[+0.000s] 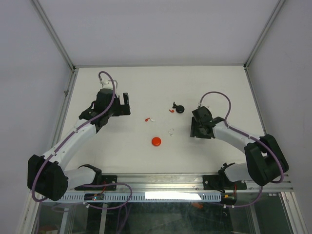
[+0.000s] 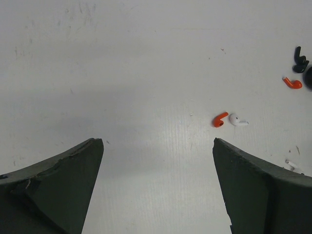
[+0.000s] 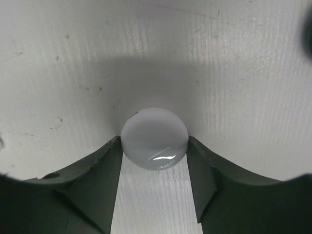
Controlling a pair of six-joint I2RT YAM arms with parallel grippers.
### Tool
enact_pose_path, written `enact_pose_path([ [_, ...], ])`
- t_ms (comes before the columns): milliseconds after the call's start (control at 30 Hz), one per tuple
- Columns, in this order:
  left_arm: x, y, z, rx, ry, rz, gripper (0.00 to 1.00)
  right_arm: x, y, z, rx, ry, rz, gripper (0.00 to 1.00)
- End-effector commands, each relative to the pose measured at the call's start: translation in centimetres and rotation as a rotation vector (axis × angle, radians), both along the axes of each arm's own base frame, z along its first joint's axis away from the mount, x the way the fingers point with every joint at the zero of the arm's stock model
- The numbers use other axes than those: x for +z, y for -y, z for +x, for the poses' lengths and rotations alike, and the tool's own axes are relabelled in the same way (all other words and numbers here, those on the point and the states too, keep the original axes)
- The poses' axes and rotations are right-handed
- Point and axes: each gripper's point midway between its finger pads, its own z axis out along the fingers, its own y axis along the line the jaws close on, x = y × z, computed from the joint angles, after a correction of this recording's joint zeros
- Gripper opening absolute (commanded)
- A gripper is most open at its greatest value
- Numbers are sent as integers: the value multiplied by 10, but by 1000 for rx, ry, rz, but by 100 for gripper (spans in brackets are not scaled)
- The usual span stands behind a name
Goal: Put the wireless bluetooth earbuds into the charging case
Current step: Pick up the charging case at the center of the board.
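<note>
My right gripper (image 3: 154, 142) is shut on a round white puck-shaped charging case (image 3: 154, 138), its lid closed, held low over the table. In the top view this gripper (image 1: 197, 130) hides the case. My left gripper (image 2: 157, 144) is open and empty; in the top view it (image 1: 126, 104) sits at the back left. Ahead of it lie a red earbud (image 2: 220, 119) and a white earbud (image 2: 237, 120), touching or nearly so. Farther right are another red earbud (image 2: 292, 83) and a black earbud (image 2: 300, 60). A second white earbud (image 1: 171, 131) lies near the table's middle.
A red puck case (image 1: 156, 141) lies in the middle front. A black puck case (image 1: 180, 108) sits beside the black earbud (image 1: 175, 104). The white table is bounded by metal frame posts and walls on three sides.
</note>
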Motion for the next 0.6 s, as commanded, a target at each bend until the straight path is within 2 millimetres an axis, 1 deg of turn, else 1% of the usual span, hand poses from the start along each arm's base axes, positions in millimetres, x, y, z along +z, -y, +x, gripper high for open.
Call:
enact_pose_path([
  [0, 3, 11, 2, -47, 4, -42, 99, 19, -12, 19, 28, 76, 1, 56],
  [100, 6, 24, -1, -94, -9, -98, 99, 28, -25, 23, 98, 106, 22, 55],
  [200, 10, 39, -5, -152, -24, -165, 99, 43, -41, 27, 182, 153, 48, 54],
  [367, 16, 64, -13, -243, -66, -274, 99, 77, -76, 30, 365, 254, 143, 55],
  [567, 37, 91, -29, -363, -92, -407, 99, 121, -115, 28, 640, 416, 177, 54],
])
